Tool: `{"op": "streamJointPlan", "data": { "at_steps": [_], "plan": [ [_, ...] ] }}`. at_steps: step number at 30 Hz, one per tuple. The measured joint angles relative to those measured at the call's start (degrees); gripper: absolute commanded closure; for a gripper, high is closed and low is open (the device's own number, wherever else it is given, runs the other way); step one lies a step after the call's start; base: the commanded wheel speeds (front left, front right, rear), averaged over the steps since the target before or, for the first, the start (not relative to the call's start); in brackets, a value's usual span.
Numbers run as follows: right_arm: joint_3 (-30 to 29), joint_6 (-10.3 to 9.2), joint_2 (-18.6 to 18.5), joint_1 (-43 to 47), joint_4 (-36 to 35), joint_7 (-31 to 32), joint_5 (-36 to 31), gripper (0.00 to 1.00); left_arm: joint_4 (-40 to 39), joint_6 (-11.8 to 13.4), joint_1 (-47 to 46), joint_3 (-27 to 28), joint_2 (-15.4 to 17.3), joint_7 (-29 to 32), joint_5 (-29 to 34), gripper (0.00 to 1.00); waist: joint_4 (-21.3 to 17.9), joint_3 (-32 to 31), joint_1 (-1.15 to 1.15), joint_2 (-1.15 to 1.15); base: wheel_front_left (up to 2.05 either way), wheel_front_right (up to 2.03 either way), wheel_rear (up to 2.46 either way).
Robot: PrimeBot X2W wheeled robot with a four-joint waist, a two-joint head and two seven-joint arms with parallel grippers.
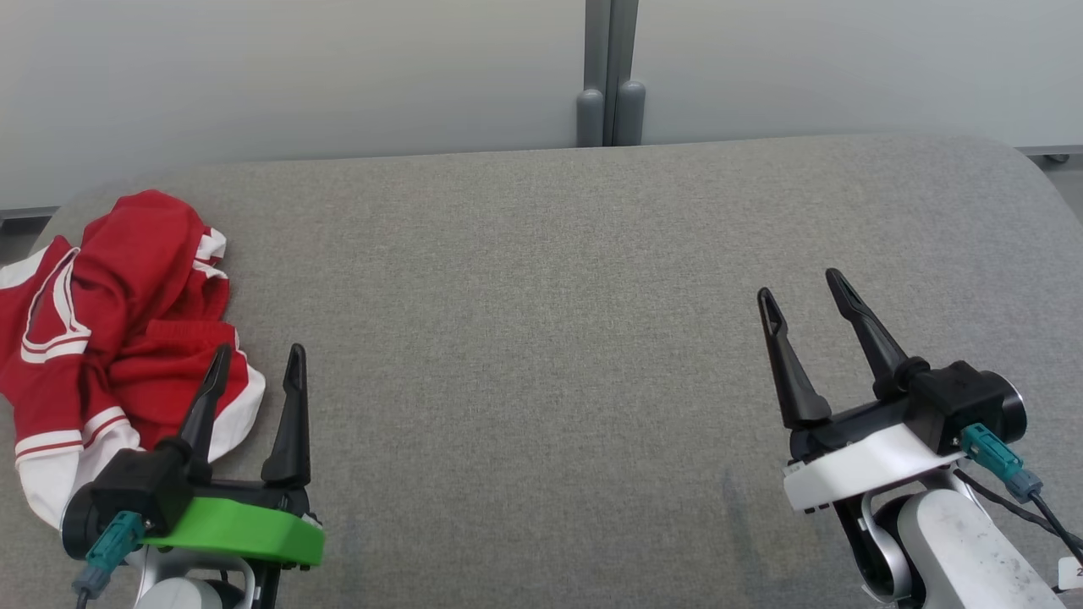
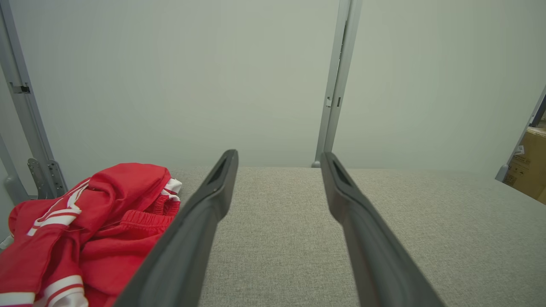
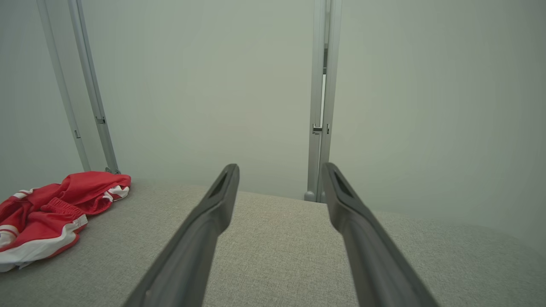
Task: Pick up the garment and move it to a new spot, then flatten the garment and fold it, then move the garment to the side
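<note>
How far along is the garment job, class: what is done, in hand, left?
Done: nothing; the red garment lies crumpled at the grey table's left end. In hand: nothing held; the left end effector stands open at its edge, the right end effector open, well apart. Left: pick up, move, flatten, fold, set aside.

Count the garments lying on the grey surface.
1: a crumpled red-and-white garment at the grey surface's left end, beside the open left hand. Its folds could hide another piece.

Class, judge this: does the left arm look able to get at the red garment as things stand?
Probably yes: the open left gripper sits right beside the crumpled garment, with nothing between them on the grey surface.
</note>
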State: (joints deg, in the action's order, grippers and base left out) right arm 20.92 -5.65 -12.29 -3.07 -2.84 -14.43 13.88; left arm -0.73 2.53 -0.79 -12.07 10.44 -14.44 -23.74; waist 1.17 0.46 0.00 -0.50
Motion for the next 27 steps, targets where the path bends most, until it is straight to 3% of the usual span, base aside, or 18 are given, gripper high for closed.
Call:
{"op": "streamJointPlan", "data": {
  "at_steps": [13, 27],
  "plan": [
    [-0.4, 0.01, 0.1, 0.0, 0.0, 0.0, 0.0, 0.0, 0.5, -0.3, 0.0, 0.1, -0.6, 0.0, 0.3, 0.0, 0.7, -0.3, 0.0, 0.0, 0.0, 0.0, 0.0],
    [-0.4, 0.44, 0.8, 0.1, -0.1, 0.0, 0.2, 0.0, 2.4, -0.5, -0.1, 0.3, -0.8, 0.0, 0.8, 0.0, 6.2, -0.6, 0.0, 0.0, 0.0, 0.0, 0.0]
  ]
}}
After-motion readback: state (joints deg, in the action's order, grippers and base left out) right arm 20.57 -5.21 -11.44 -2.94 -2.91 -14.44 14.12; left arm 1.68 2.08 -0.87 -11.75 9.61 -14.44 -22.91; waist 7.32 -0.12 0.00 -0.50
